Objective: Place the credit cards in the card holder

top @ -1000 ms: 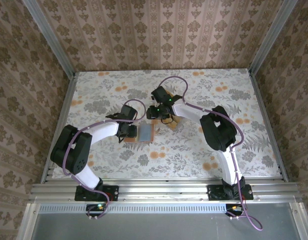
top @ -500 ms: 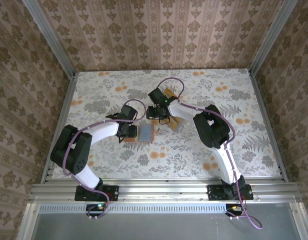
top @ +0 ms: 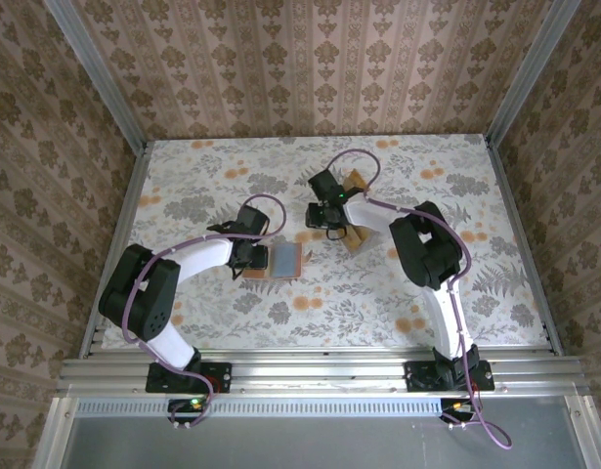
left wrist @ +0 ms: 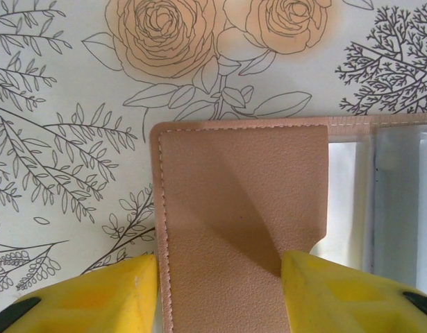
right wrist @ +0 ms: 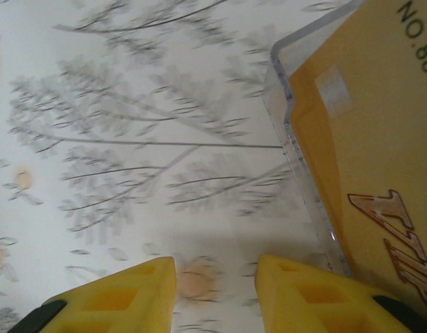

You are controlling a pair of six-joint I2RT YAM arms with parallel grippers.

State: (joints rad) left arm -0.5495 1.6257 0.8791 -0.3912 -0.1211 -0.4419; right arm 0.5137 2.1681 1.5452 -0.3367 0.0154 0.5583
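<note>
right now the left gripper is closed partway on the pink flap of the card holder, which lies spread open on the table. right of the holder and a little farther back, the right gripper hangs part open with nothing in it, beside the clear stand that carries the credit cards. to pick well, i'd move its fingers over one card's edge, close gently, and lift straight out.
</note>
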